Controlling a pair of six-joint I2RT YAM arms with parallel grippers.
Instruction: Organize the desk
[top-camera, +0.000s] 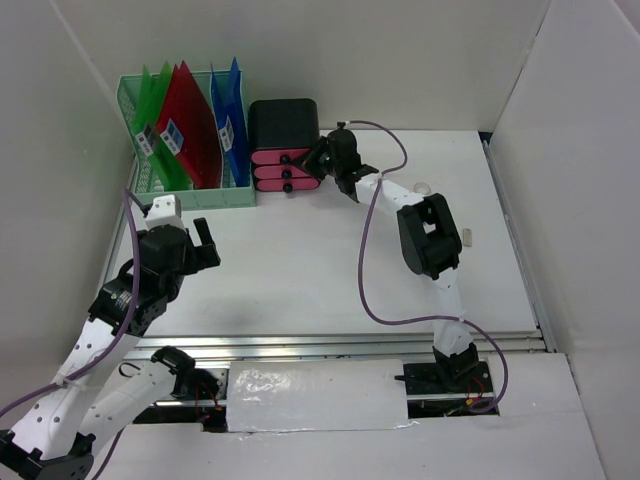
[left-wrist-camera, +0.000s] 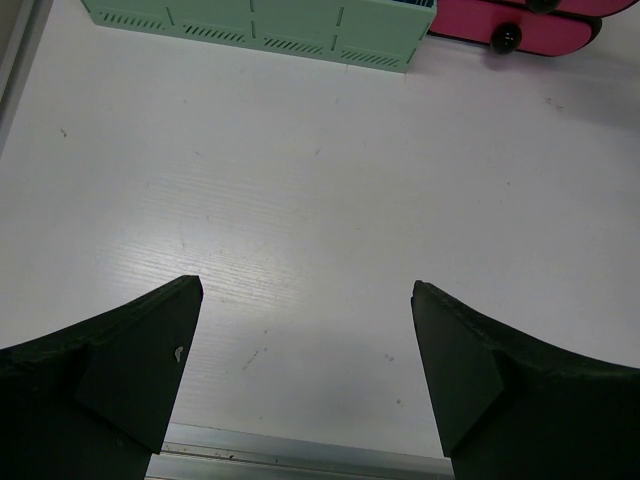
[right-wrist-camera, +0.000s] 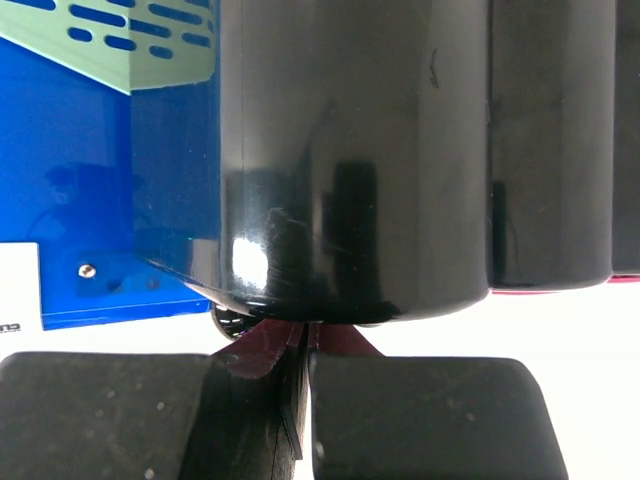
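Observation:
The desk (top-camera: 300, 280) is a white tabletop with white walls and a silver front rail (top-camera: 350, 345). My left gripper (top-camera: 205, 243) is open and empty over the left part of the desk. In the left wrist view (left-wrist-camera: 305, 285) only bare tabletop (left-wrist-camera: 320, 180) lies between its fingers. My right gripper (top-camera: 318, 160) is at the right front corner of the black drawer box (top-camera: 283, 125). In the right wrist view (right-wrist-camera: 305, 345) its fingers are pressed together. A dark pink bit of drawer front sits right at the tips. I cannot tell whether it is pinched.
A mint-green file rack (top-camera: 190, 197) with green, red and blue folders stands at the back left, next to the drawer box. A small clear round item (top-camera: 422, 187) and a small white block (top-camera: 468, 237) lie at the right. The right arm's purple cable loops over the middle.

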